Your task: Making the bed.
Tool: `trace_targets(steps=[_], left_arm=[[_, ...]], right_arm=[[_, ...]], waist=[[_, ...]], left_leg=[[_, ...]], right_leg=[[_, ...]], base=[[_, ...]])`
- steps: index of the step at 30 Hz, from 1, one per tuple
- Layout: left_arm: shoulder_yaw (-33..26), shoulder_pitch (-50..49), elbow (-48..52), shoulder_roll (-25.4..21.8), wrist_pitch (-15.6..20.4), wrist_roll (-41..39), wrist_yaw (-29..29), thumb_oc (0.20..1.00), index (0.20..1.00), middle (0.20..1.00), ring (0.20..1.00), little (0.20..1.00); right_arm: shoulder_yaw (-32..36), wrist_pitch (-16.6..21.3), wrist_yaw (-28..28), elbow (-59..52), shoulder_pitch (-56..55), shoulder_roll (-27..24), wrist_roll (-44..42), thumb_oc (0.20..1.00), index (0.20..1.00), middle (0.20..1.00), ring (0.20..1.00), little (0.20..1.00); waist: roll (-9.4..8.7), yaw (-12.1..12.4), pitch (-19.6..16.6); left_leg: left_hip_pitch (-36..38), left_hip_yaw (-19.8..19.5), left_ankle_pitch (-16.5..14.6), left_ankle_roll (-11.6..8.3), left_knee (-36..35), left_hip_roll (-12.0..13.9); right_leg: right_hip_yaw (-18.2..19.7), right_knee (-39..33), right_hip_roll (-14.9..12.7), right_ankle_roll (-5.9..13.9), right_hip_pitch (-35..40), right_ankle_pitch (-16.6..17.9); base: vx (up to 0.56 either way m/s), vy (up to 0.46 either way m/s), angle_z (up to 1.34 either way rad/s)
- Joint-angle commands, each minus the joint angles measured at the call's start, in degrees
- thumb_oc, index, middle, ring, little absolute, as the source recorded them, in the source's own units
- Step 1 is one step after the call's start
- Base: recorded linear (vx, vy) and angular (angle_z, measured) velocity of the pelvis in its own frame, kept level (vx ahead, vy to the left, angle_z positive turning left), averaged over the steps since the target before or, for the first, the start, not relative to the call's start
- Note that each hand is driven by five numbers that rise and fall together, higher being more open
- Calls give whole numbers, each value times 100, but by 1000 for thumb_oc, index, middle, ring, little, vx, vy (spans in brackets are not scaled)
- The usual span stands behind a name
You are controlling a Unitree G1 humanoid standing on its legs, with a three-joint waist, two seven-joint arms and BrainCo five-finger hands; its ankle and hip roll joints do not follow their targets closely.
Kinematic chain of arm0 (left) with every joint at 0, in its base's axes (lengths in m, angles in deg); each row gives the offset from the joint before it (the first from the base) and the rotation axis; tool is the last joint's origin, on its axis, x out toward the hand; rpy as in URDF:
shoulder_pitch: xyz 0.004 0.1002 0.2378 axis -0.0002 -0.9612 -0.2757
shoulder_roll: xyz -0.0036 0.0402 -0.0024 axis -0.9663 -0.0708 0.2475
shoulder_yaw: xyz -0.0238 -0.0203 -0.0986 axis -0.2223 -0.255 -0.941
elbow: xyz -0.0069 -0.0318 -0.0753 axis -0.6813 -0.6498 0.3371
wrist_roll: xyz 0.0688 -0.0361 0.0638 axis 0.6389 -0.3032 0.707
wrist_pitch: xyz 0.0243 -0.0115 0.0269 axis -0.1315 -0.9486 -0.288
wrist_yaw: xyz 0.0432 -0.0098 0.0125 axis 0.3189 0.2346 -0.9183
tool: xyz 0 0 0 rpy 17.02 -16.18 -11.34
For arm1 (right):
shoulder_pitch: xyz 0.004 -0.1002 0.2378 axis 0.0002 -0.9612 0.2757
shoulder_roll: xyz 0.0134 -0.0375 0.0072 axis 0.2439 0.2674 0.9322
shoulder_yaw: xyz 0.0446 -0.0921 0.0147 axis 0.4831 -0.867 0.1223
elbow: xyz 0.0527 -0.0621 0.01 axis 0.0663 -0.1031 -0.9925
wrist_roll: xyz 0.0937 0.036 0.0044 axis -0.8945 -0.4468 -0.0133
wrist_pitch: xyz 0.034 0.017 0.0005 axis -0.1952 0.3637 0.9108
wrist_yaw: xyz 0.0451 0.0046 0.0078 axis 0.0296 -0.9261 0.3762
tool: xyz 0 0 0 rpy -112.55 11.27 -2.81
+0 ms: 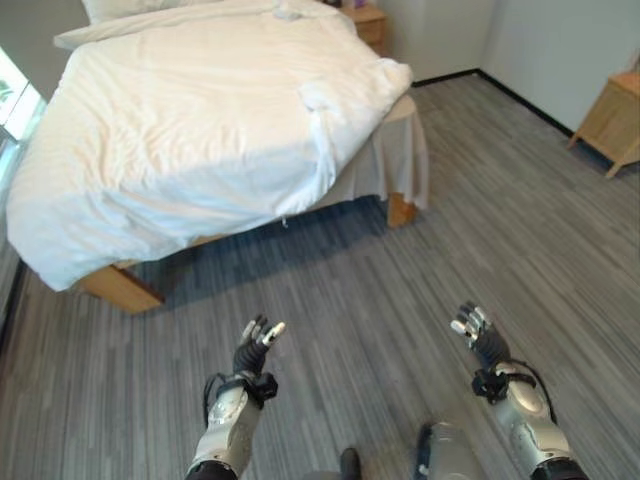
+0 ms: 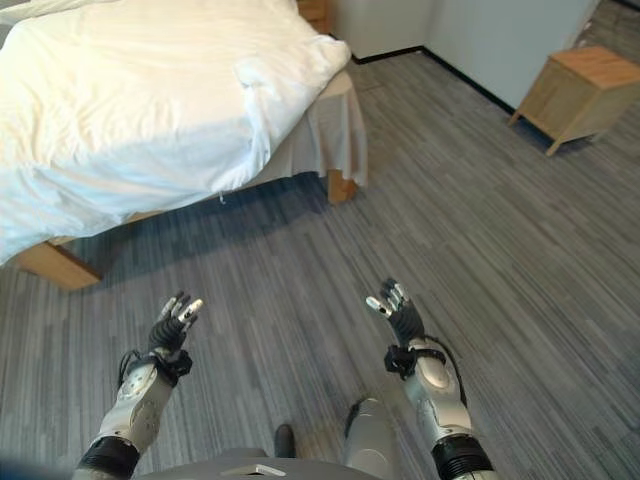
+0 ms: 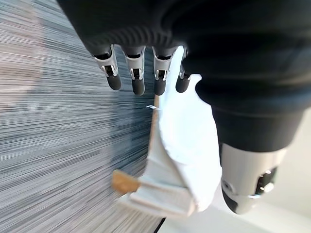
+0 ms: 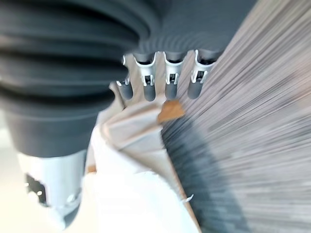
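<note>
The bed (image 1: 120,285) is standing ahead of the robot, toward the left side of the eye views, on a grey striped floor (image 1: 480,220). A white duvet (image 1: 200,140) is covering the mattress and is hanging down over the near edge, almost hiding the wooden frame. At the right corner of the bed the duvet is bunching up in a lump, and under it a pale sheet (image 1: 400,160) is hanging beside a wooden leg (image 1: 400,210). Pillows (image 1: 130,10) are lying at the far end of the bed.

Both hands are hovering in the air above the floor, well apart from the bed and not touching anything. The left hand (image 1: 255,345) is pointing toward the bed with the fingers (image 3: 137,77) straight and slightly apart, holding nothing. The right hand (image 1: 480,335) is doing the same, its fingers (image 4: 171,82) relaxed and loosely spread, also empty.

A small wooden table (image 1: 612,120) is standing by the wall on the right side, and another wooden nightstand (image 1: 366,22) is showing beside the head of the bed.
</note>
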Motion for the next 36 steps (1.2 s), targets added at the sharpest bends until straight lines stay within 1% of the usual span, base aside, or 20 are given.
trace_targets(steps=[1,2,5,7,10,11,13,14,15,16,17,20,21,24,26,27,28,31,35,36], left_arm=[[-25,435,377,-309,431,109,-33,1000,1000,1000,1000,1000],[-44,528,403,-291,442,50,-46,1000,1000,1000,1000,1000],[4,510,653,-163,444,-147,35,1000,1000,1000,1000,1000],[38,493,766,-67,417,-262,43,1000,1000,1000,1000,1000],[93,366,895,-72,307,-185,174,1000,1000,1000,1000,1000],[69,254,1024,-110,259,-163,254,1000,1000,1000,1000,1000],[147,192,1118,-64,233,-229,339,1000,1000,1000,1000,1000],[146,192,1118,-64,233,-229,339,1000,1000,1000,1000,1000],[172,89,1055,-29,202,-250,406,1000,1000,1000,1000,1000],[144,-10,1001,-32,207,-266,454,1000,1000,1000,1000,1000],[144,-10,1001,-33,207,-266,454,1000,1000,1000,1000,1000],[68,-310,1040,-32,245,-149,534,1000,1000,1000,1000,1000],[24,-397,1064,-18,243,-123,557,1000,1000,1000,1000,1000],[-81,-623,1252,-54,229,-69,598,1000,1000,1000,1000,1000],[-126,-636,1278,-67,205,-71,615,1000,1000,1000,1000,1000],[-173,-649,1322,-64,206,-37,573,1000,1000,1000,1000,1000],[-190,-576,1342,-101,232,-61,539,1000,1000,1000,1000,1000],[-152,-526,1404,-160,240,41,543,1000,1000,1000,1000,1000],[-125,-501,1463,-216,275,-102,627,1000,1000,1000,1000,1000],[-54,-531,1386,-242,303,-67,678,1000,1000,1000,1000,1000]], right_arm=[[-24,379,122,-196,349,-98,35,1000,1000,1000,1000,1000],[-63,372,125,-222,450,-136,121,1000,1000,1000,1000,1000],[-117,320,32,-152,436,-215,203,1000,1000,1000,1000,1000],[-221,259,-22,-140,528,-386,332,1000,1000,1000,1000,1000],[-258,267,-97,-115,506,-503,126,1000,1000,1000,1000,1000],[-185,253,-109,-206,422,-630,155,1000,1000,1000,1000,1000],[-53,253,-52,-118,463,-759,163,1000,1000,1000,1000,1000],[-54,253,-52,-118,463,-759,163,1000,1000,1000,1000,1000],[69,256,42,-56,577,-795,98,1000,1000,1000,1000,1000],[144,308,15,-39,599,-704,-49,1000,1000,1000,1000,1000],[145,308,14,-38,598,-704,-50,1000,1000,1000,1000,1000],[-72,326,-98,86,736,-644,225,1000,1000,1000,1000,1000],[-131,318,-116,133,831,-606,322,1000,1000,1000,1000,1000],[-211,263,-262,105,916,-319,175,1000,1000,1000,1000,1000],[-288,294,-269,110,921,-177,165,1000,1000,1000,1000,1000],[-344,311,-302,9,905,-30,163,1000,1000,1000,1000,1000],[-497,277,-375,-16,898,161,87,1000,1000,1000,1000,1000],[-429,225,-390,-132,793,125,167,1000,1000,1000,1000,1000],[-197,243,-351,-291,605,-44,246,1000,1000,1000,1000,1000],[-21,272,-329,-349,417,-156,285,1000,1000,1000,1000,1000]], waist=[[-172,-227,-76],[-187,-265,-107],[-118,-331,-209],[-33,-351,-235],[-346,-181,-80],[-434,-16,48],[-515,255,209],[-516,250,204],[-465,474,195],[-371,652,70],[-396,655,66],[-238,1127,-131],[-235,1230,-205],[-324,1339,-399],[-370,1366,-459],[-416,1379,-474],[-239,1198,-299],[-177,1049,-217],[-167,846,-308],[-263,687,-373]], left_leg=[[1196,-255,-314,-735,-150,941],[1304,-253,-302,-813,-150,1084],[1281,-454,60,-926,211,1441],[879,-542,983,-976,1317,1656],[-429,-428,1841,-762,3872,1735],[-742,-355,1792,-682,4474,1715],[-1694,-434,1421,-651,5068,1282],[-1701,-438,1422,-650,5068,1279],[-2332,-147,1251,-726,4772,1206],[-2428,199,1359,-773,3612,1137],[-2404,223,1394,-764,3554,1112],[-2327,150,1522,-623,1635,420],[-2303,186,1636,-649,1390,335],[-1802,227,1250,-356,1203,155],[-1606,239,1127,-231,1045,46],[-1457,275,875,-52,999,-27],[-949,180,607,203,927,34],[-730,-69,519,224,940,36],[-447,-693,432,-23,677,101],[-311,-1060,318,-162,511,68]], right_leg=[[-91,-381,202,313,134,1522],[-124,-300,244,320,31,1604],[-18,184,448,48,-4,1113],[-79,619,618,-285,54,697],[-265,306,912,-848,782,374],[-264,218,1067,-1018,1048,190],[-198,-41,1138,-1038,1494,65],[-202,-42,1136,-1037,1490,65],[-224,-261,1209,-1005,1972,-61],[-287,-426,1304,-964,2250,-187],[-281,-434,1277,-960,2245,-176],[-201,-617,1517,-820,2741,-352],[-201,-643,1560,-794,2895,-406],[-256,-381,1439,-624,2981,-454],[-281,74,1316,-496,2867,-315],[-325,966,1078,-279,2609,-18],[-352,2822,662,-100,1832,659],[-273,3083,470,-208,1446,560],[56,1513,196,-290,1424,447],[587,299,278,-173,1445,507]], base=[[409,-323,30],[266,-219,23],[390,-316,44],[349,-341,54],[387,-622,-9],[355,-623,-38],[308,-356,-14],[478,-261,-4],[704,-198,-7],[704,-198,21],[551,-29,20],[495,24,-34],[517,-15,-64],[404,19,-66],[250,76,-31],[342,167,-19],[339,167,4],[280,-44,84],[270,-229,122],[312,-296,127]])
